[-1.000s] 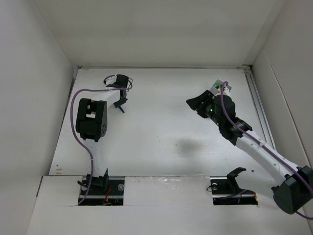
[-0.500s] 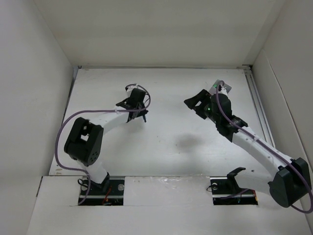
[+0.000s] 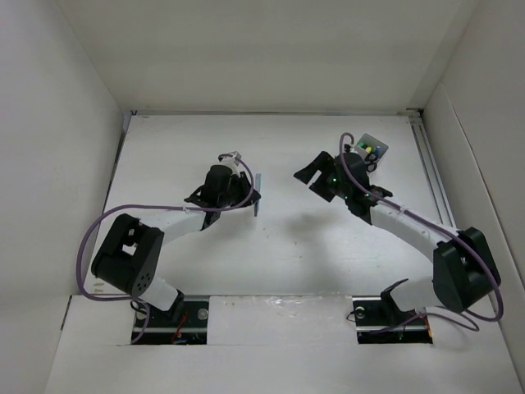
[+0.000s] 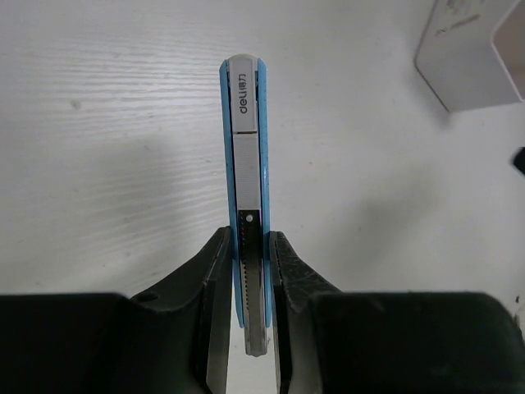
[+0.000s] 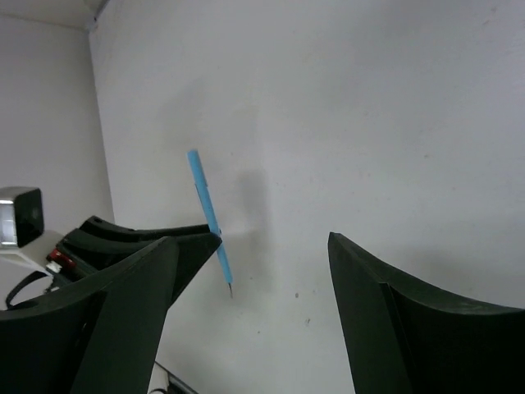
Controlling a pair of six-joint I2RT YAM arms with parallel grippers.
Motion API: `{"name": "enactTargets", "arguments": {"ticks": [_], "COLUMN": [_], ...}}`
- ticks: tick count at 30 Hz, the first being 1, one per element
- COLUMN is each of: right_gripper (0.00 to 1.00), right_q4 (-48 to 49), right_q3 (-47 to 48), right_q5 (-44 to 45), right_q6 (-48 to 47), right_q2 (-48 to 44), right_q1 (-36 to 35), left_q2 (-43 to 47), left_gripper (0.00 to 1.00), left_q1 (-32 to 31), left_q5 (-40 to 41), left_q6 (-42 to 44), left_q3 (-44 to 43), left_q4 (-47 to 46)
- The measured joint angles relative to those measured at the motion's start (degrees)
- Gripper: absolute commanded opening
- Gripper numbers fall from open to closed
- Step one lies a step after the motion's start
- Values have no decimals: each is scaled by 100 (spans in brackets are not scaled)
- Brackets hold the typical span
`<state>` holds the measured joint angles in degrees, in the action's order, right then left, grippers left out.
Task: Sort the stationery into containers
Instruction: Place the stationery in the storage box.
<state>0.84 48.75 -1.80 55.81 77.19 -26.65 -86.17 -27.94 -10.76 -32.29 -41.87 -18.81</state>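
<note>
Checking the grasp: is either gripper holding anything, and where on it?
Left gripper clamps the blue utility knife near its unlabelled end; right gripper is open, empty.

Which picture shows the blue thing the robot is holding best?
The left wrist view: the blue cutter looks big and close, pinched by the left gripper. The right wrist view shows it small and slanted; the top view shows just a sliver.

The cutter [image 4: 245,164] in the left claw [image 4: 248,246] sits left of the box [image 4: 459,66], well apart.

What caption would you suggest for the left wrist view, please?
Left claw pinching a slim blue cutter above the table, white box at top right.
</note>
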Motion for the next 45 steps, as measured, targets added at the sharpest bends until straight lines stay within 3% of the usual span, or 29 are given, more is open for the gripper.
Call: {"name": "enactTargets", "arguments": {"ticks": [7, 15, 22, 25, 30, 35, 36, 41, 45], "right_gripper": [80, 80, 70, 58, 24, 1, 1, 0, 0], "right_q4": [120, 267, 306, 326, 350, 372, 369, 369, 343], "right_q3": [660, 1128, 1471, 1611, 1648, 1663, 1668, 1670, 1668], "right_q5": [-59, -284, -437, -498, -535, -553, -544, -426, -225], "right_q6": [101, 120, 109, 107, 114, 79, 72, 76, 72], "right_q2": [1023, 1495, 1797, 1976, 2188, 2267, 2267, 2262, 2186], "right_q1": [-647, -743, -800, -800, -800, -793, -796, -796, -789], "left_q2": [98, 385, 385, 398, 485, 503, 503, 540, 756], "left_gripper": [0, 0, 0, 0, 0, 1, 11, 40, 52], "left_q1": [-7, -7, -42, -87, -109, -105, -109, -109, -109], "left_q5": [-684, -1075, -1270, -1300, -1325, -1300, -1298, -1311, -1329], "left_q6": [197, 201, 199, 199, 203, 201, 201, 160, 101], "left_q3": [114, 302, 304, 321, 387, 393, 393, 522, 686], "left_q4": [-678, -927, -1025, -1056, -1062, -1051, -1047, -1226, -1322]}}
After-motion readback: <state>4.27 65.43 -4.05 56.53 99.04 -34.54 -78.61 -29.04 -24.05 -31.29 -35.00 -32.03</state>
